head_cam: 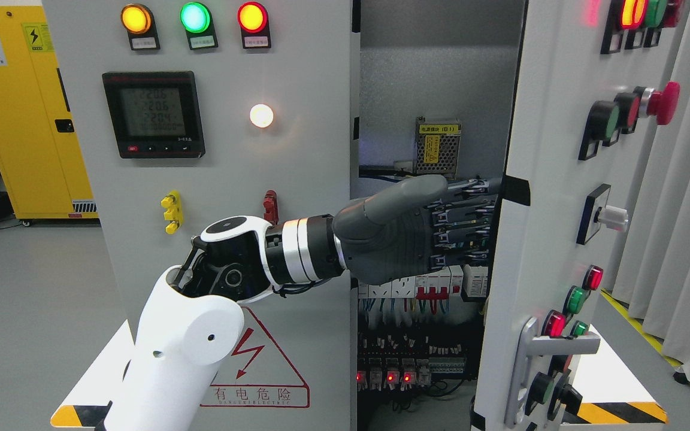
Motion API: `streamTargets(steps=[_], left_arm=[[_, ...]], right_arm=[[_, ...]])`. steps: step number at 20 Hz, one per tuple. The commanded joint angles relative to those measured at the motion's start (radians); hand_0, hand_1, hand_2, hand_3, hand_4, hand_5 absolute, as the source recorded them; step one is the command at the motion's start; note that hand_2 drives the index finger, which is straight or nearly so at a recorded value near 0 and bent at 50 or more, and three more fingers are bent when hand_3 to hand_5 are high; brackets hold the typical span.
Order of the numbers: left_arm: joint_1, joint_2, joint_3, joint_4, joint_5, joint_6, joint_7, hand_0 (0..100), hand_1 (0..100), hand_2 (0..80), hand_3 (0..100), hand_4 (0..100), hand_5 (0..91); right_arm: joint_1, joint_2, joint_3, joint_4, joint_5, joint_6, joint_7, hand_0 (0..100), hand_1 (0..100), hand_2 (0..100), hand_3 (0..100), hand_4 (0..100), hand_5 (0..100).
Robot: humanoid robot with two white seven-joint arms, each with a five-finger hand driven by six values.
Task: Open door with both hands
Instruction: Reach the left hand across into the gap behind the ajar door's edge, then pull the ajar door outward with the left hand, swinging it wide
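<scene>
Bright, even indoor light fills my view, and most of it is sharp. The grey cabinet door (213, 149) in front of me is evenly lit, without hard shadows. Above its dark meter screen (153, 114), three lamps (194, 18) glow amber, green and red; right of the screen a small white lamp (261, 115) burns out to a glaring spot. Right of that door, the open cabinet interior (423, 335) is dimmer, darkest low down, where tiny red lights show. My left hand (393, 230) reaches into that gloom, its fingertips hidden. The swung-out door (536, 239) at far right looks stretched, its top lamps slightly blurred.
</scene>
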Motion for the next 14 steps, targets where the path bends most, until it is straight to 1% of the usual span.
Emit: streamTargets(steps=[1,2,5,14], left_arm=[[-0.007,-0.069,-0.023,0.036,-0.001,-0.003,0.003,12,56,0.0,0,0,0.0],[-0.007,-0.077,-0.023,0.036,-0.001,-0.003,0.006,12,56,0.0,0,0,0.0],[-0.005,-0.097,-0.023,0.032,-0.001,-0.003,0.058,12,56,0.0,0,0,0.0],[-0.008,-0.118,-0.025,0.024,0.008,-0.002,0.061,12,56,0.0,0,0,0.0]], right_arm=[[0.02,0.0,0.128,-0.001,0.015,0.0,-0.001,0,50,4,0,0,0],[0.02,0.0,0.128,-0.001,0.015,0.0,-0.001,0,50,4,0,0,0],[0.02,0.0,0.128,-0.001,0.015,0.0,-0.001,0,50,4,0,0,0],[0.02,0.0,0.128,-0.003,0.015,0.0,-0.001,0,50,4,0,0,0]])
